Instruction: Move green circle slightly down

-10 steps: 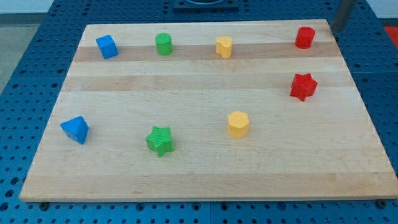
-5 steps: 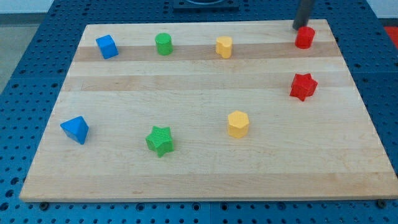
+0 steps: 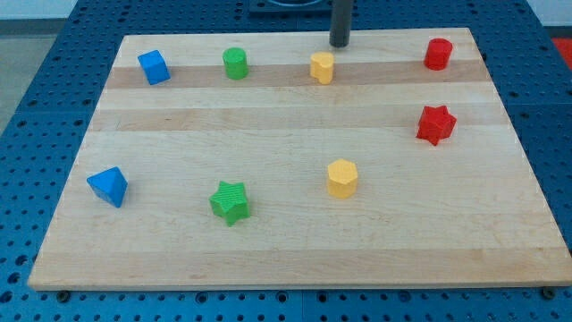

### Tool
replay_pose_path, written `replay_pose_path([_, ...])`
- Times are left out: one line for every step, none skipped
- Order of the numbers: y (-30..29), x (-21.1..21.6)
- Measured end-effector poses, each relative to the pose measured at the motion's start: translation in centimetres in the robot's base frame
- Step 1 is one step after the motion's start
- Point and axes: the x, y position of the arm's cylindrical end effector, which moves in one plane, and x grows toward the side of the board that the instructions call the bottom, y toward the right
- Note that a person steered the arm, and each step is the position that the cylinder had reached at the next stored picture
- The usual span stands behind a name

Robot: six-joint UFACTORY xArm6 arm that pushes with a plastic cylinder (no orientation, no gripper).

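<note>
The green circle (image 3: pixel 235 63) is a small green cylinder standing near the top edge of the wooden board (image 3: pixel 295 224), left of centre. My tip (image 3: pixel 340 45) is at the board's top edge, right of the green circle and just above and right of a yellow block (image 3: pixel 322 67). It touches no block.
A blue cube (image 3: pixel 154 67) stands left of the green circle. A red cylinder (image 3: pixel 437 54) and a red star (image 3: pixel 435 123) are at the right. A yellow hexagon (image 3: pixel 341 178), a green star (image 3: pixel 231 201) and a blue block (image 3: pixel 108 186) lie lower down.
My tip has moved left along the board's top edge, from the top right corner past the red cylinder to above the yellow block. No block has moved.
</note>
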Motion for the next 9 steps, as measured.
replay_pose_path([-2.8,0.0])
replay_pose_path([-5.0,0.0])
replay_pose_path([-5.9,0.0])
replay_pose_path([-6.9,0.0])
replay_pose_path([-12.0,0.0])
replay_pose_path([-14.4,0.0])
replay_pose_path([-14.8,-0.6])
replay_pose_path([-14.5,1.8])
replay_pose_path([-14.2,8.1])
